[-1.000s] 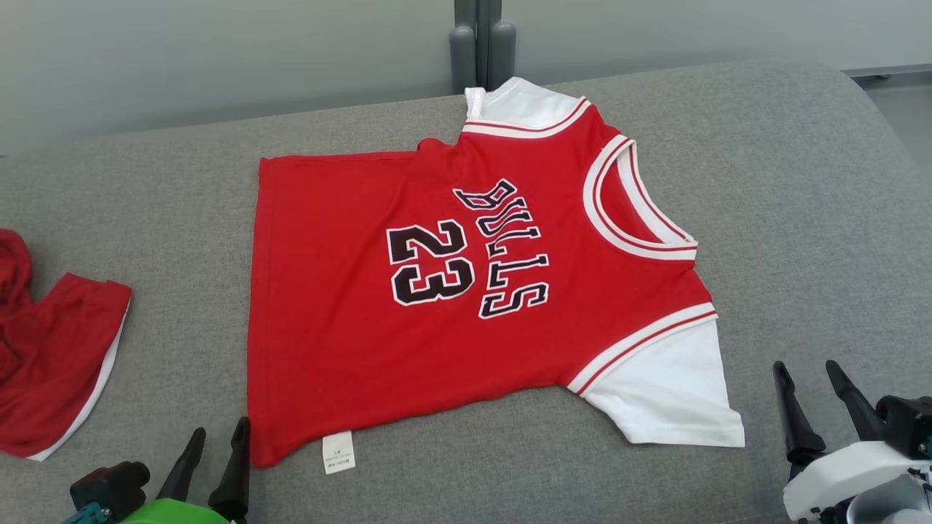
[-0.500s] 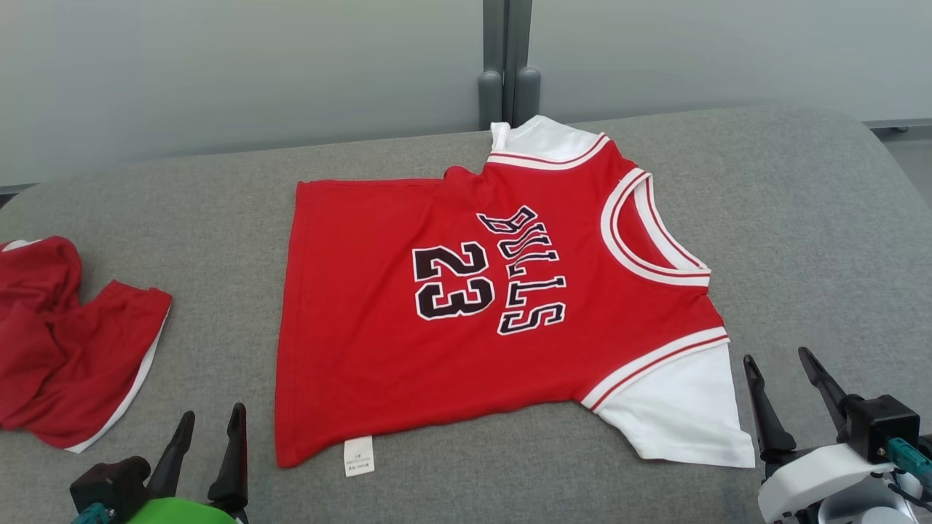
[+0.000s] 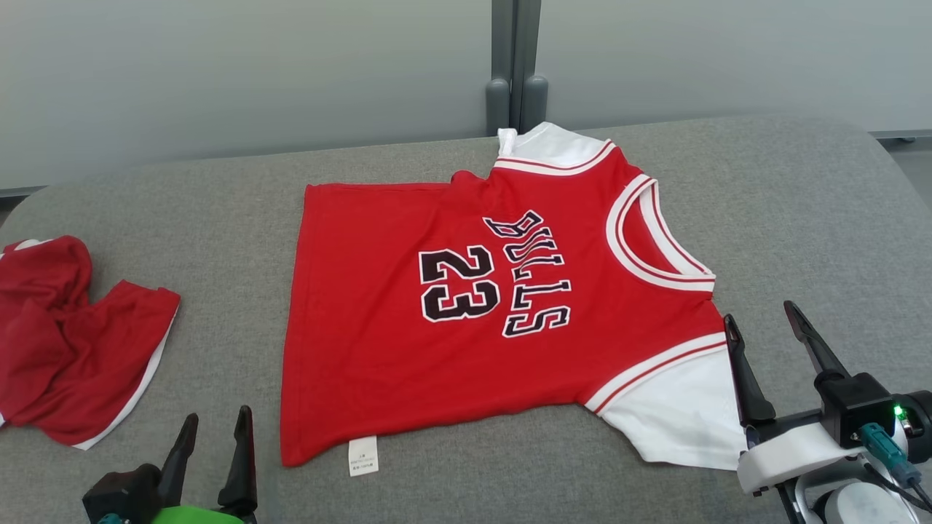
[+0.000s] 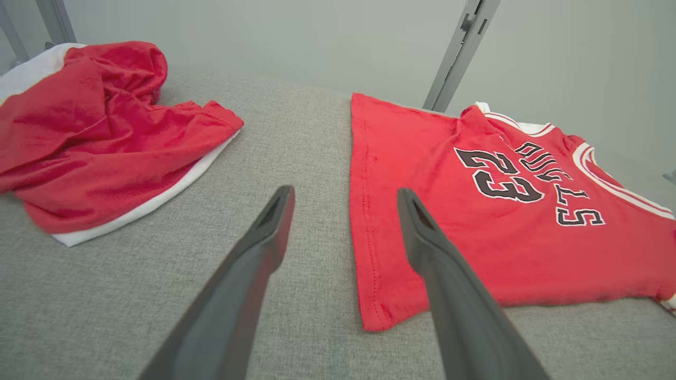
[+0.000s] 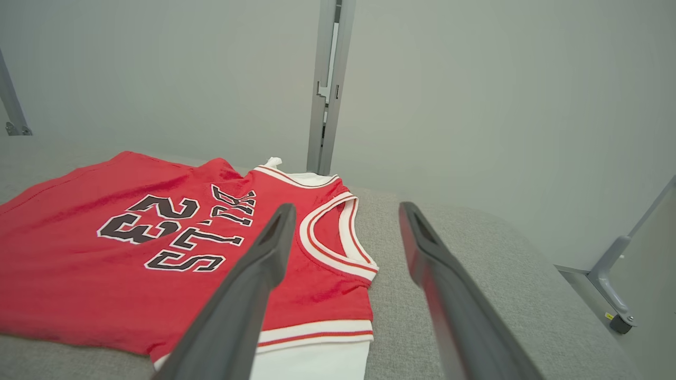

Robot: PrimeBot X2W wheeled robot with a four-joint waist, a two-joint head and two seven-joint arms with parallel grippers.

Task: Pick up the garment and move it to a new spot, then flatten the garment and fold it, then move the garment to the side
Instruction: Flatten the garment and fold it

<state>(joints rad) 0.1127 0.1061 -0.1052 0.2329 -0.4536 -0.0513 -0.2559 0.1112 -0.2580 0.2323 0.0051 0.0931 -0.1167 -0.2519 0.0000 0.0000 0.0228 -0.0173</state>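
A red jersey (image 3: 466, 306) lies flat on the gray tabletop (image 3: 801, 204), with crumpled red cloth (image 3: 65, 342) well apart at the left. The left gripper (image 3: 218, 415) and right gripper (image 3: 759, 311) have their jaws released.

Jersey (image 3: 466, 313) front: "BULLS", "23"; hem tag (image 3: 362, 456) print illegible.

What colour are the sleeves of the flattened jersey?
The sleeves are white, edged with red-and-white stripes; best seen in the head view.

2 red garments (image 3: 408, 335) (image 3: 65, 349), 2 end effectors (image 3: 218, 413) (image 3: 759, 311) and 1 grey surface (image 3: 218, 211).
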